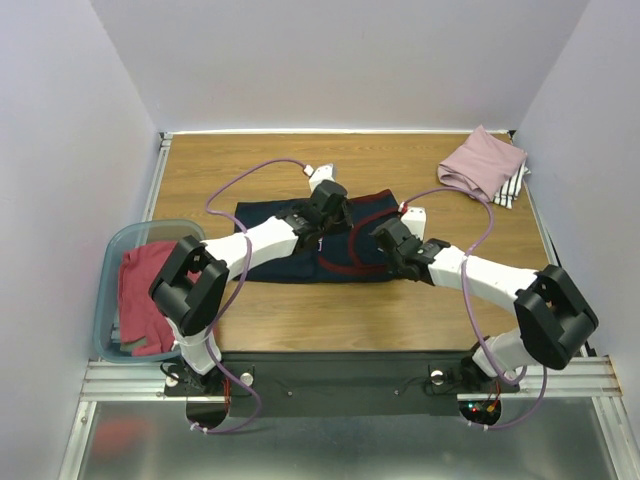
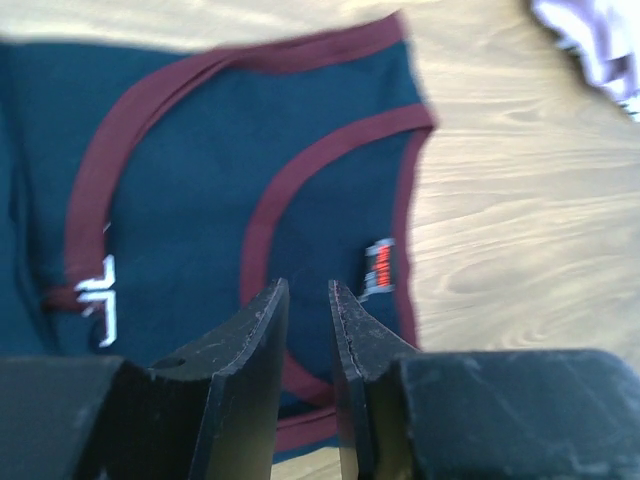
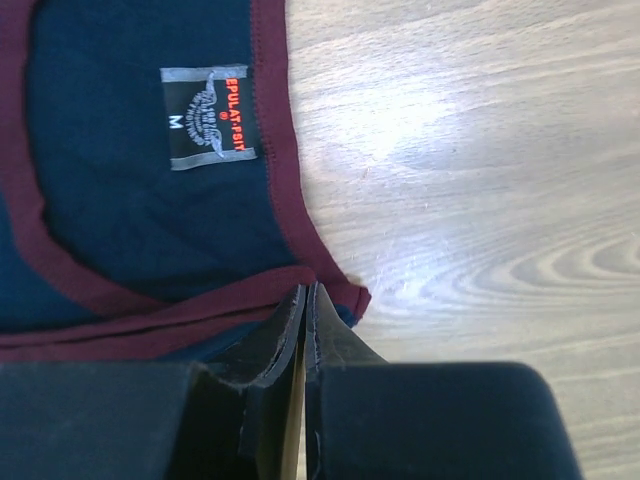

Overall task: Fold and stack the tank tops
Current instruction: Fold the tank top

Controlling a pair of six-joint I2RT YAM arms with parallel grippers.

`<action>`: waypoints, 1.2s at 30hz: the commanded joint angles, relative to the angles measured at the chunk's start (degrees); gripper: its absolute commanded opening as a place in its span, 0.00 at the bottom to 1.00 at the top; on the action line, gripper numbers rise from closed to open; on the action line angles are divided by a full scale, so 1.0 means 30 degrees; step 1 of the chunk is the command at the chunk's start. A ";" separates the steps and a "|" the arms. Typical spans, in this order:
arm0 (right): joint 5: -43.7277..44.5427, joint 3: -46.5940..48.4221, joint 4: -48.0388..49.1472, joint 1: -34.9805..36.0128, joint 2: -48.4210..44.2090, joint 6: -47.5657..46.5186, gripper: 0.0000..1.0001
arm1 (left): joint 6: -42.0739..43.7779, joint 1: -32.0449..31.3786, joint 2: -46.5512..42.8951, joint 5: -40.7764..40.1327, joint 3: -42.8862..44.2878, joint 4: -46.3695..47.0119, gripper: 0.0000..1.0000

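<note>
Navy jersey (image 1: 290, 268) lies flat, spread out mid-table (image 1: 330, 312), neck end toward the right arm, maroon trim (image 2: 300, 170) around the neck and armholes. Part of a white number print (image 2: 100, 295) shows in the left wrist view. Neck label (image 3: 208, 115) is black with an "M", just inside the neckline.

Left end effector (image 2: 307, 290) is over the back-middle part of the jersey. Fingers are spread with a narrow gap, nothing between them, navy cloth visible through the gap. Can't tell from these views if the tips touch the fabric.

Right end effector (image 3: 304, 292) is at the jersey's right side, at the shoulder strap corner near the cloth edge. Fingers are pressed together, tips right at the maroon trim where two bands meet. Can't tell if fabric is nipped between them. Bare wood just beside the tips on the right.

Dusty pink tank top (image 1: 482, 162) is folded at the back right corner of the table, lying on top of a white black-striped top (image 1: 513, 188) whose edge sticks out at the right. Both are well apart from the jersey.

Translucent teal tub (image 1: 112, 260) sits off the table's left edge beside the left arm, red tops (image 1: 145, 290) bunched inside it, not folded.
</note>
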 commanded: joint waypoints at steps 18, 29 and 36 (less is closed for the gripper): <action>-0.3114 -0.1766 0.3240 -0.2319 0.0640 -0.1114 0.21 | -0.0860 0.0350 -0.1316 -0.1303 -0.2870 0.1177 0.34; -0.4169 0.0985 0.3035 -0.2407 -0.0360 -0.1964 0.57 | 0.0077 0.1492 -0.0615 -0.1157 -0.0236 0.1324 0.34; -0.6597 0.4673 0.2976 -0.4805 0.3001 -0.2520 0.57 | 0.0927 0.2313 0.1406 -0.1420 0.1875 0.2025 0.34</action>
